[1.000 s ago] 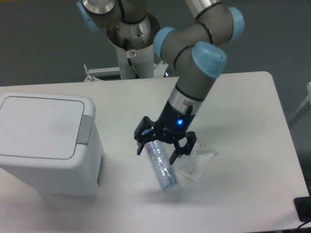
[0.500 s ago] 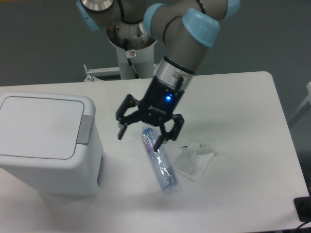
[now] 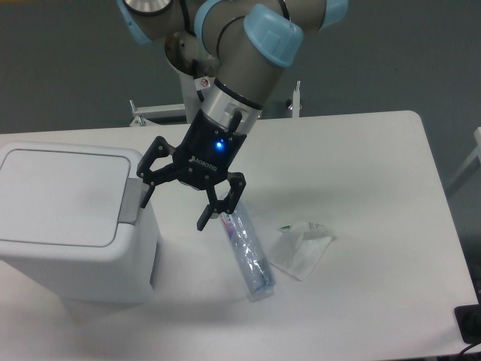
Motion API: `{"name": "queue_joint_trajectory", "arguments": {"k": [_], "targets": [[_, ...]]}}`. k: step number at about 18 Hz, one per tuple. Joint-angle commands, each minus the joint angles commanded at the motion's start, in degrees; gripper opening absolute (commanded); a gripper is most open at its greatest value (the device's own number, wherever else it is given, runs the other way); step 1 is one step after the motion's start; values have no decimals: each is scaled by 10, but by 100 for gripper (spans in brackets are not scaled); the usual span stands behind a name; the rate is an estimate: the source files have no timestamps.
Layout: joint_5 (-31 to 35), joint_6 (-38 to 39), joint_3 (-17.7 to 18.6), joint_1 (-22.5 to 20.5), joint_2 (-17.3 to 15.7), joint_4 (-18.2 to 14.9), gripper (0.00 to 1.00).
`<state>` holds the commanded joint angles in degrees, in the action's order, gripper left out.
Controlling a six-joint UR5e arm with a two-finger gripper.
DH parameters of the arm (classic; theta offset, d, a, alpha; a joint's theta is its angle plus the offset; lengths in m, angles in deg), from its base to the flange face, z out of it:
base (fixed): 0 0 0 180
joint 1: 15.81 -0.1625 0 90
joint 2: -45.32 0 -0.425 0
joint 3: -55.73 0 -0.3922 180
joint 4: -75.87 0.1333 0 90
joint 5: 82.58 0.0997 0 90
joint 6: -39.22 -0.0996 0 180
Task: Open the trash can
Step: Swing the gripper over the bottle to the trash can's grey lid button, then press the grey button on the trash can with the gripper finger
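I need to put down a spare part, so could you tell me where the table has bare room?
Bare table runs right of the gripper and along the front right. It is crowded between the trash can, clear tube and crumpled wrapper.

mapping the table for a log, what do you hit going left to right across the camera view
trash can → gripper → clear tube → crumpled plastic wrapper

White table (image 3: 376, 150), trash can (image 3: 71, 226), clear tube (image 3: 248, 252), crumpled plastic wrapper (image 3: 302, 252)
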<state>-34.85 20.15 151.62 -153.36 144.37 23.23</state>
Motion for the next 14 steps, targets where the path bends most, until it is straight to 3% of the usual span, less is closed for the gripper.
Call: {"name": "queue_joint_trajectory", "arguments": {"k": [14], "targets": [[1, -5, 7, 7, 7, 3, 100]]}}
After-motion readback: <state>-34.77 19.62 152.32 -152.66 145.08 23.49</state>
